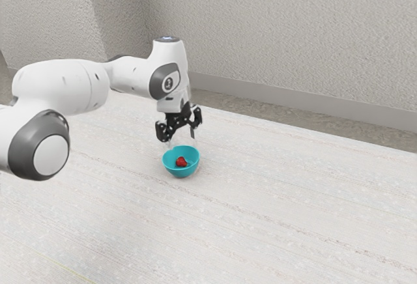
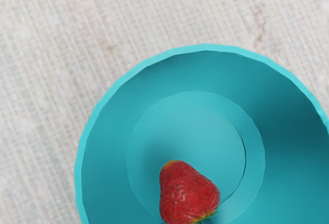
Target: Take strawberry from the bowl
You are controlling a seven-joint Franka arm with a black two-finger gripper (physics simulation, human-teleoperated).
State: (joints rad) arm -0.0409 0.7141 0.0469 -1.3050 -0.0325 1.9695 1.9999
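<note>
Reaching over the bench (image 1: 280, 193), our arm (image 1: 62, 88) holds our gripper (image 1: 182, 139) above the bowl (image 1: 180, 173), fingers spread apart with nothing between them. If we lower off-centre, one finger could catch the bowl's rim and tip or drag it. Inside, on the bottom, lies the strawberry (image 2: 187, 193); pinched too high, its tapered sides could squirt free.

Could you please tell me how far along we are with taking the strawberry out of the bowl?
The approach looks about done: the gripper hangs open above the bowl. Nothing is in hand; the strawberry lies at the bowl's bottom. Lowering, gripping it and lifting it clear of the rim are left.
</note>
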